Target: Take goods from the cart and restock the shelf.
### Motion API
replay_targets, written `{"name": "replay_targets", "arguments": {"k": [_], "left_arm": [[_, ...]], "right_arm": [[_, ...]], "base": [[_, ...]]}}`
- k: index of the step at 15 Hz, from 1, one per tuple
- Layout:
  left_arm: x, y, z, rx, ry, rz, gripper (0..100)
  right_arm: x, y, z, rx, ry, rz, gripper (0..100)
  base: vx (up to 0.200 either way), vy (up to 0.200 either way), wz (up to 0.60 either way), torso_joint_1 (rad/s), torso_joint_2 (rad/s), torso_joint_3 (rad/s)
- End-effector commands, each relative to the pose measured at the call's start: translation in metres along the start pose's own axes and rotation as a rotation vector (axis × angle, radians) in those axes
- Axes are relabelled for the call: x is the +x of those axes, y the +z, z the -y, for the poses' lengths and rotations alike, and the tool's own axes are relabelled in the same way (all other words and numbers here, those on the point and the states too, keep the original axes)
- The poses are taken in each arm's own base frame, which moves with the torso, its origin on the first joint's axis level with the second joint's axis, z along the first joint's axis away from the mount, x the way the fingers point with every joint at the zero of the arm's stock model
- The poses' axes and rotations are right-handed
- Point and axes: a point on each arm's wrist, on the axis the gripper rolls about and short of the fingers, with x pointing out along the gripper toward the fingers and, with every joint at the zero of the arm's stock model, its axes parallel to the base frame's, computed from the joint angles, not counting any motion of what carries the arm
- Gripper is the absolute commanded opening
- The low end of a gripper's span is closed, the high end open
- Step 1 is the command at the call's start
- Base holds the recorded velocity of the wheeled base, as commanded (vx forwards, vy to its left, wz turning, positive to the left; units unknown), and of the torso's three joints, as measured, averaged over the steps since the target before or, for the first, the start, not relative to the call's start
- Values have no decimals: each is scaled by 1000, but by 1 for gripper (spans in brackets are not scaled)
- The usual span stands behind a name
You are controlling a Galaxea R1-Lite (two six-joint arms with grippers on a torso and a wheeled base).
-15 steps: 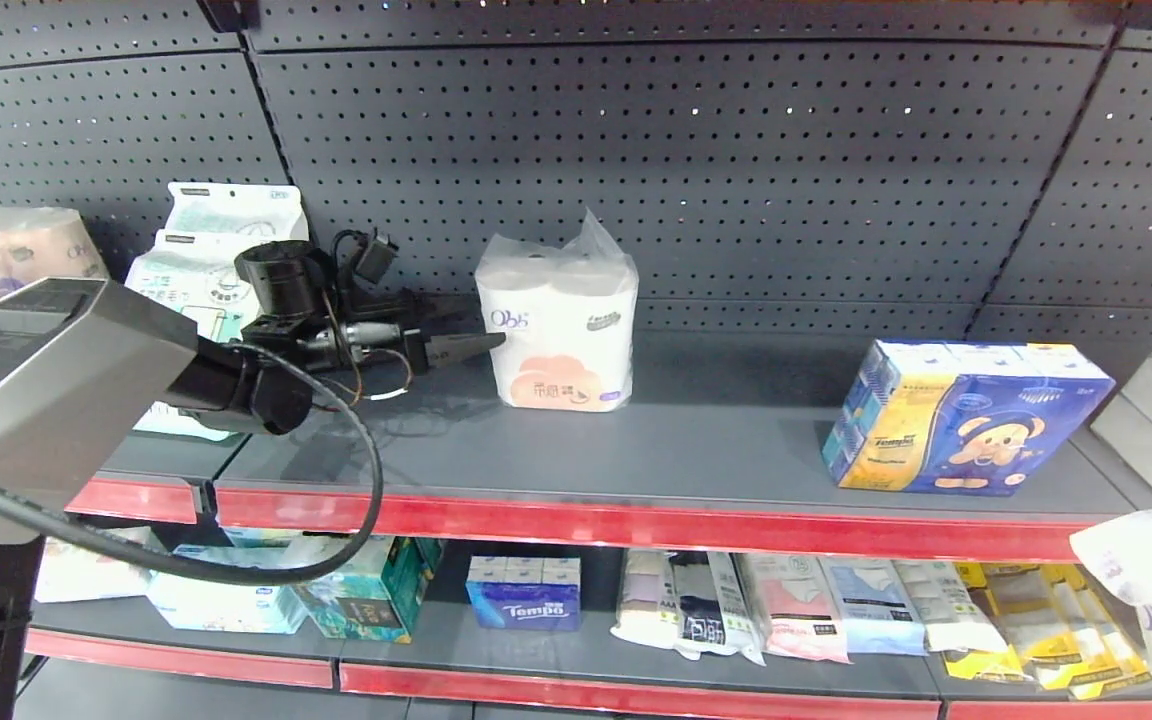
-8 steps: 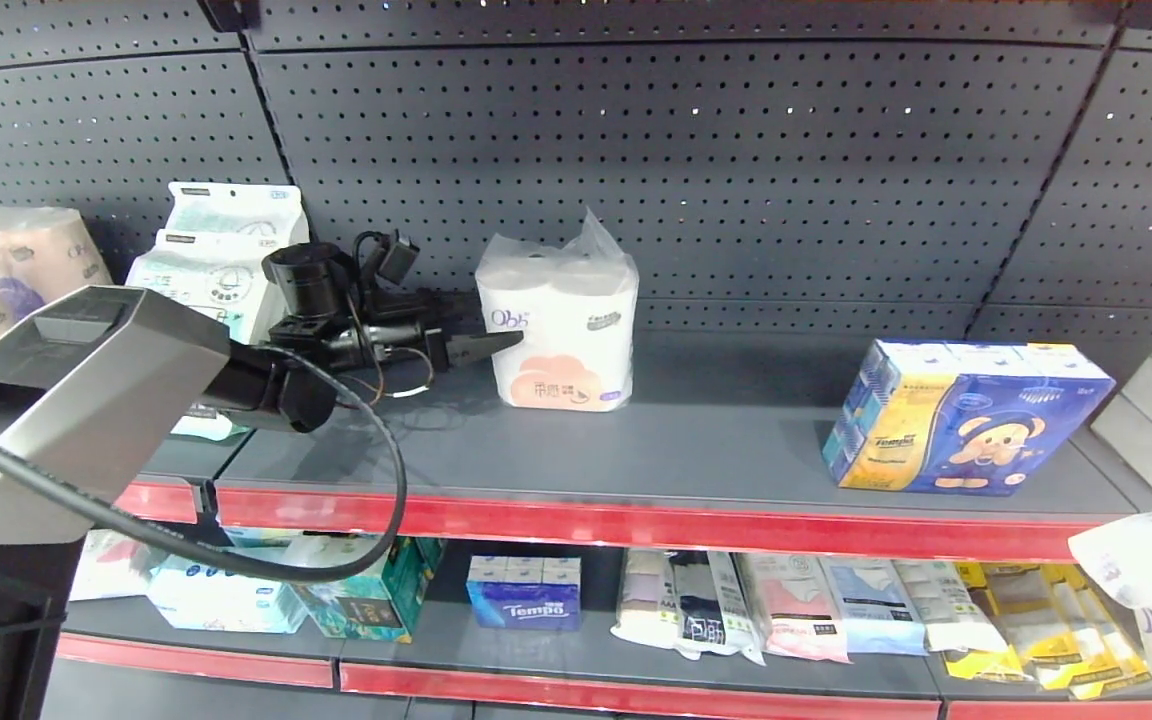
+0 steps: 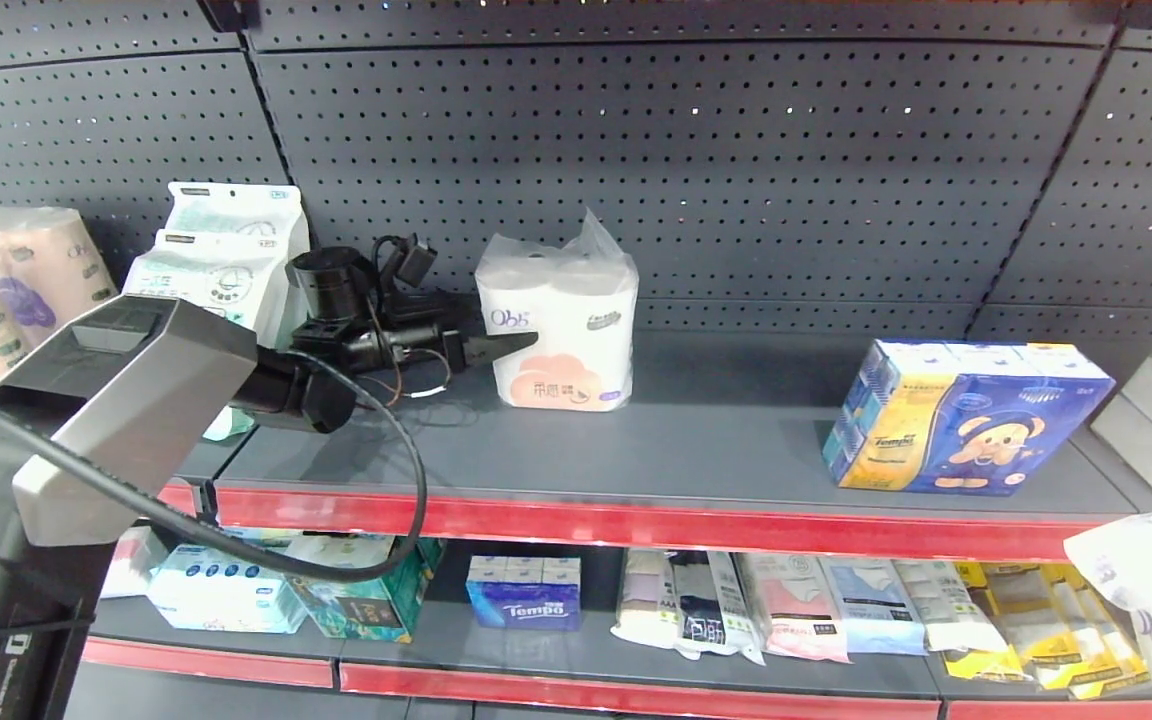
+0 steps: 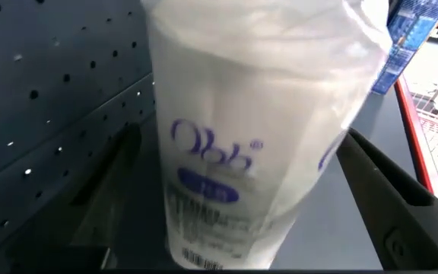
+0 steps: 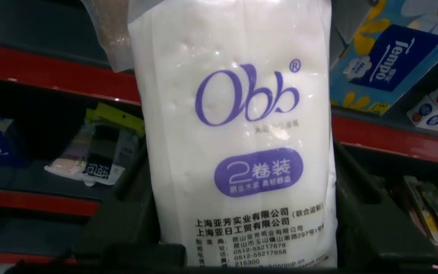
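Your L claw [image 3: 521, 338] has edged fwd vs 1 s ago, now spread either side of the white toilet-roll pack [image 3: 558, 325], upright mid shelf [image 3: 696, 440]. R claw [image 5: 242, 224] pinches a white 2-roll pack [image 3: 1151, 600] below shelf edge.

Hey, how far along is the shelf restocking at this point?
Done: one white roll pack stands on the upper shelf, with the left gripper open and a finger on either side of it. In hand: the right gripper holds a second pack, low at the right. Left: shelving that pack, probably on the bare stretch between the first pack and the blue tissue box.
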Motion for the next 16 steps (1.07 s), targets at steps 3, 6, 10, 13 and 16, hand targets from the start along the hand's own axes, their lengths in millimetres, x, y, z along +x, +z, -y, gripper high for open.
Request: {"name": "replay_targets", "arguments": {"k": [3, 6, 10, 13, 16], "left_arm": [[8, 1, -1, 11, -12, 10, 100], [14, -1, -1, 11, -15, 14, 0], [16, -2, 0, -6, -11, 15, 0], [15, 3, 2, 24, -26, 33, 0], [2, 12, 17, -30, -21, 45, 0]], "right_arm": [[0, 0, 0, -1, 0, -2, 0], [0, 0, 0, 1, 0, -2, 0], [0, 1, 0, 1, 0, -1, 0], [0, 1, 0, 1, 3, -1, 0], [2, 1, 0, 2, 5, -9, 0]], "base": [[0, 0, 0, 0, 0, 0], [0, 0, 0, 0, 0, 0], [0, 0, 0, 0, 0, 0], [0, 0, 0, 0, 0, 0], [0, 0, 0, 0, 0, 0]]}}
